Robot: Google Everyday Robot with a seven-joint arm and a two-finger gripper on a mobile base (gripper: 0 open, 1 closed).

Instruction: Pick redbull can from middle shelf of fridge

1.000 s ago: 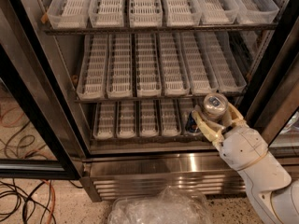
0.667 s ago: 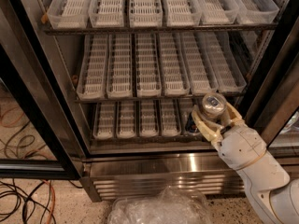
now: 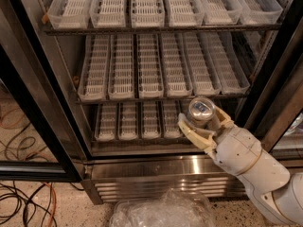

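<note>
The redbull can, with a shiny silver top and silvery body, sits upright between my gripper's cream fingers. My gripper is shut on it, in front of the fridge at lower right. It is just below the front edge of the middle shelf. The shelf's white slotted lane trays hold nothing. The can's lower body is hidden by the fingers.
The top shelf and bottom shelf carry the same white trays. The black-framed glass door stands open at left, and a black frame post is at right. Crumpled clear plastic and cables lie on the floor.
My gripper has moved a little to the left with the can in it. The fridge and shelves have not changed.
</note>
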